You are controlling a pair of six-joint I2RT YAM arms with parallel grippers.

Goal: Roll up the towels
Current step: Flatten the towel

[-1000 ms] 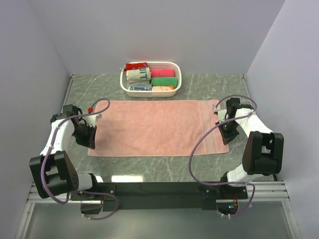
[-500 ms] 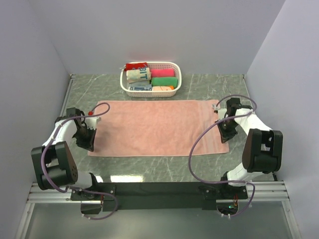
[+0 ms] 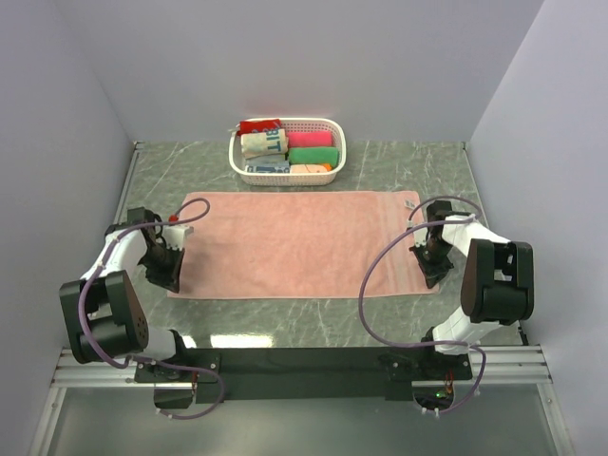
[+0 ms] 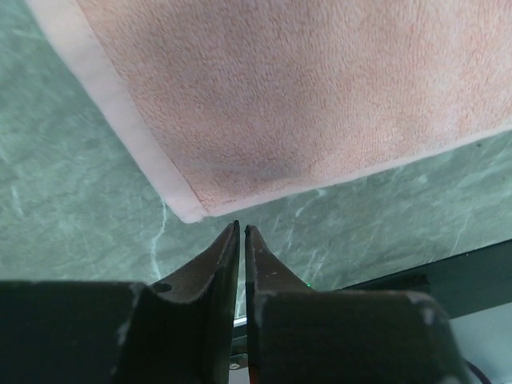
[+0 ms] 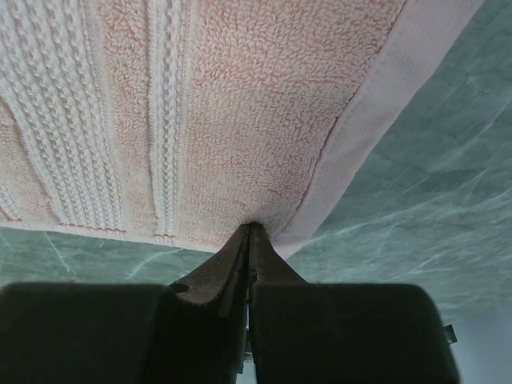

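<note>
The salmon-pink towel (image 3: 299, 245) lies spread flat on the green marble table, its long side running left to right. My left gripper (image 3: 167, 274) is shut and empty, its tips on the bare table just off the towel's near-left corner (image 4: 188, 210). My right gripper (image 3: 433, 269) is at the towel's near-right corner. In the right wrist view its jaws are shut, and the towel (image 5: 240, 120) bunches at the tips (image 5: 250, 227) by the hemmed edge.
A white plastic basket (image 3: 334, 144) with several rolled cloths stands at the back, just behind the towel's far edge. Grey walls close in the left, right and back. A black rail runs along the near edge.
My right gripper has moved nearer along the towel's right edge to its near-right corner. My left gripper has moved slightly nearer, to the near-left corner. The towel's left end has not shifted.
</note>
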